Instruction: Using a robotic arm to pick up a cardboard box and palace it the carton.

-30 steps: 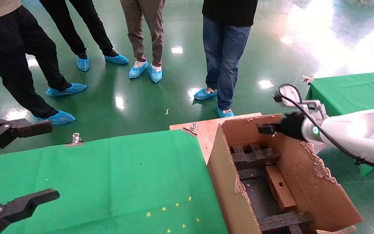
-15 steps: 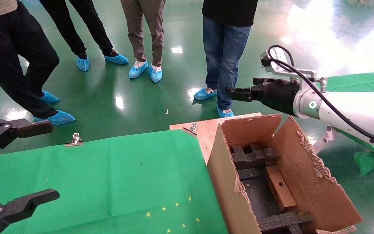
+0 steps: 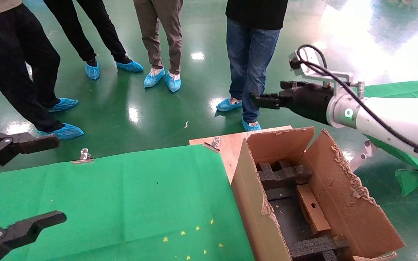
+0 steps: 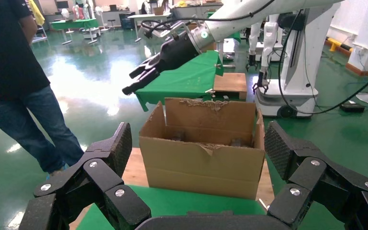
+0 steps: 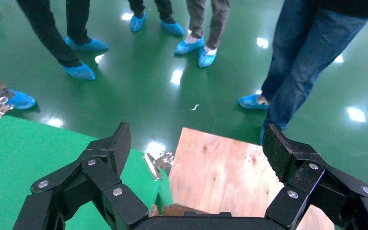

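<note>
The right gripper (image 3: 265,100) has risen out of the carton (image 3: 339,203) and now hangs above its far edge, jaws open and empty. The cardboard box (image 3: 312,210) lies inside between the foam inserts (image 3: 283,175), so placement looks finished. The left gripper (image 3: 31,181) waits open over the surface's near left corner.

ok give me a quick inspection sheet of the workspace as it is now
surface: green cloth table held by metal clips, wooden board at its end
job's things: cardboard box lies inside the carton between black foam inserts
clutter: yellow specks on the cloth
grippers: right claw open, empty, above the carton's far edge; left claw open, empty, over the table
cables: black cable along the right arm
surroundings: five people in blue shoe covers on the glossy green floor
</note>
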### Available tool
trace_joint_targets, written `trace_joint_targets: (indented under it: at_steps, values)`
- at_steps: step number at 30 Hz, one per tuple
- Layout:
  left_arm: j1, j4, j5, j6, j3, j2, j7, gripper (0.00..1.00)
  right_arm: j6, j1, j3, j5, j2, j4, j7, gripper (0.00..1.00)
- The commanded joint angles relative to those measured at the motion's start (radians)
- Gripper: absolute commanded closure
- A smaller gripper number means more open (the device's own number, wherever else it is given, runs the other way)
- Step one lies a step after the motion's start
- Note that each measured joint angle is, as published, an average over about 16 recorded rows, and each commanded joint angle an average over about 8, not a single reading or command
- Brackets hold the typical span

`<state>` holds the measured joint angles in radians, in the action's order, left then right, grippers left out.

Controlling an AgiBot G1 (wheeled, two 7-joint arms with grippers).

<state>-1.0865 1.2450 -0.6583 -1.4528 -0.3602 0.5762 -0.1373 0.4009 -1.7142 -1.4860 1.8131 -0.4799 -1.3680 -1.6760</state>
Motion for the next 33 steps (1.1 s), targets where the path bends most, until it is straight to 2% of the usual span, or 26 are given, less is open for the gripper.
trace_joint_targets:
  at_steps: [1,33]
  values:
    - [0.0,0.0,0.0,0.0,0.0,0.0,0.0,0.0,0.03,0.018,0.034,-0.032,-0.004,0.002,0.043,0.0]
    - [0.0,0.0,0.0,0.0,0.0,0.0,0.0,0.0,0.67,0.392,0.739,-0.664,-0.08,0.051,0.912,0.0]
